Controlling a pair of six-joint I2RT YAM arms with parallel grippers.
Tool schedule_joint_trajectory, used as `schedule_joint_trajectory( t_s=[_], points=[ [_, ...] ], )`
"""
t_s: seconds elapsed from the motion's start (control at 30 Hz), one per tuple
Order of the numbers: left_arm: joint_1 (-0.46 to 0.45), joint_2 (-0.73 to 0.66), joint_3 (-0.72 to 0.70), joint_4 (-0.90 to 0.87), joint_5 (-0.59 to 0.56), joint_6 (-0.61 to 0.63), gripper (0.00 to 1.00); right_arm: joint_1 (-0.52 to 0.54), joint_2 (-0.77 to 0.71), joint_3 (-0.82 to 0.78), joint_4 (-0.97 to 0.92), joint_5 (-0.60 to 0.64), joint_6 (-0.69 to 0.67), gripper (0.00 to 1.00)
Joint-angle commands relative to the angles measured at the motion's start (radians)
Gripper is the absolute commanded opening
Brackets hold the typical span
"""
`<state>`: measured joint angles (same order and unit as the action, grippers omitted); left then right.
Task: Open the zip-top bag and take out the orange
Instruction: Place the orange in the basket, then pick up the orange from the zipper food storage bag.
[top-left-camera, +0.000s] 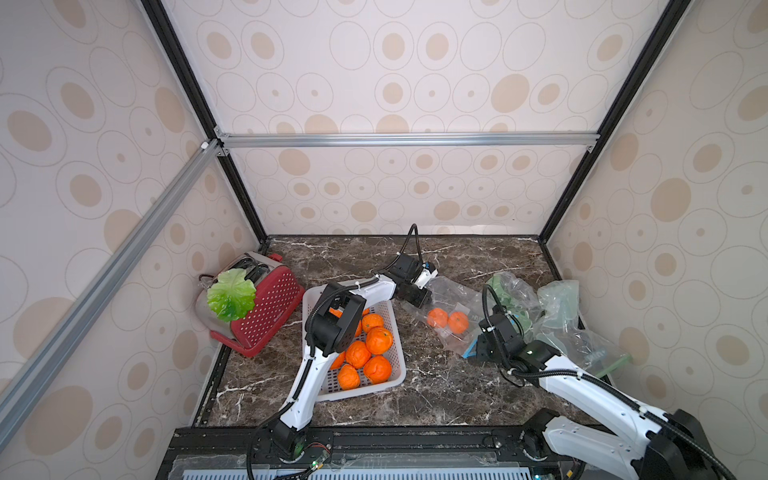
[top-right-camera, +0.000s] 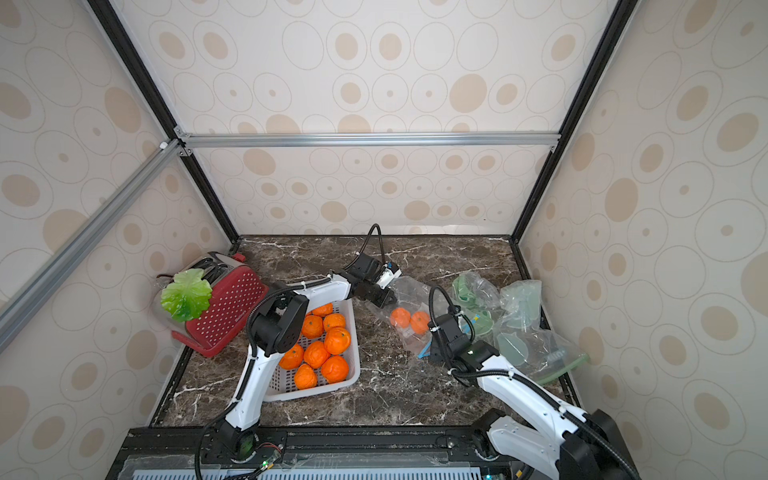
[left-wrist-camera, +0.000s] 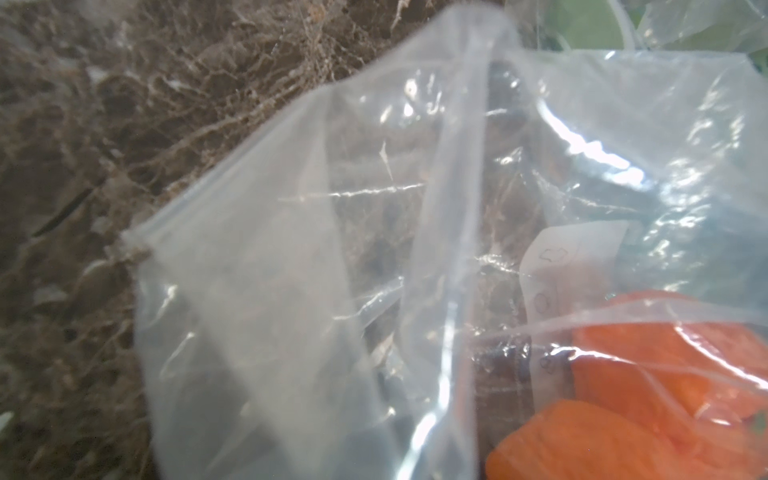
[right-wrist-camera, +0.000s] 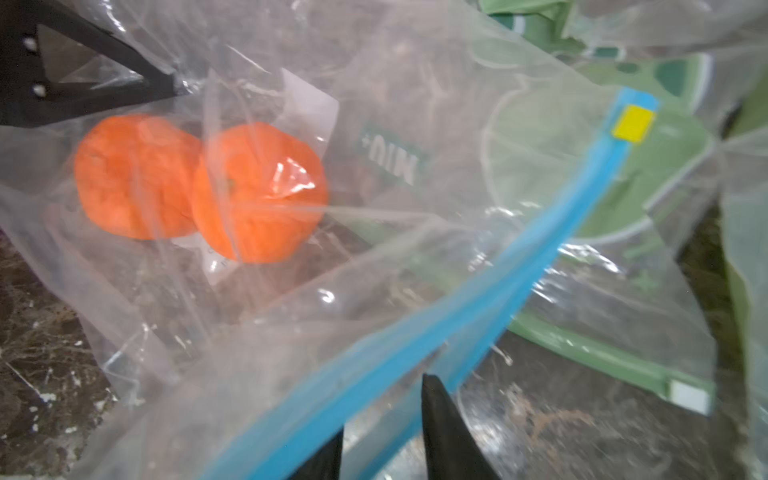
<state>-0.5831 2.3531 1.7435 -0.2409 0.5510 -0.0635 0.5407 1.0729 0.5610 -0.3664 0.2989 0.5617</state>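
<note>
Across the lower half of both top views, a dark veined marble tabletop (top-left-camera: 415, 399) sits inside oval-patterned walls (top-left-camera: 395, 83).

Left of frame: one red toaster (top-left-camera: 266, 307) carrying one green lettuce leaf (top-left-camera: 230, 294).

Next: one white basket (top-left-camera: 361, 390); eight basket oranges (top-left-camera: 379, 340) are visible, partly behind the arm.

Centre: one clear zip-top bag (top-left-camera: 451, 299) lies on the marble, holding two bagged oranges (top-left-camera: 437, 318).
- The left gripper (top-left-camera: 423, 296) is clamped on the bag's upper-left edge, just beside the fruit.
- The right gripper (top-left-camera: 473, 349) is at the lower-right edge. Its fingers (right-wrist-camera: 444, 432) stand apart, with the blue zip strip (right-wrist-camera: 498, 282) between them.

Right of frame: heaped clear green-printed bags (top-left-camera: 557, 307); their count is indeterminate.
</note>
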Motion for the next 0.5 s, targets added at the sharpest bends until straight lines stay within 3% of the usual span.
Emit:
schedule_joint_trajectory(
  t_s=[0.0, 0.1, 0.23, 0.33, 0.47],
  points=[
    [0.009, 0.021, 0.001, -0.015, 0.010, 0.019, 0.00, -0.018, 0.068, -0.005, 0.269, -0.101, -0.106, 0.42],
    [0.009, 0.024, 0.003, -0.016, 0.015, 0.020, 0.00, -0.030, 0.151, 0.024, 0.338, -0.136, -0.156, 0.51],
    [0.009, 0.030, 0.013, -0.024, 0.022, 0.021, 0.00, -0.049, 0.266, 0.058, 0.425, -0.181, -0.191, 0.71],
    [0.009, 0.032, 0.017, -0.026, 0.026, 0.024, 0.00, -0.077, 0.359, 0.108, 0.447, -0.254, -0.189, 0.77],
    [0.009, 0.029, 0.011, -0.023, 0.029, 0.027, 0.00, -0.082, 0.447, 0.164, 0.459, -0.244, -0.212, 0.84]
  ],
)
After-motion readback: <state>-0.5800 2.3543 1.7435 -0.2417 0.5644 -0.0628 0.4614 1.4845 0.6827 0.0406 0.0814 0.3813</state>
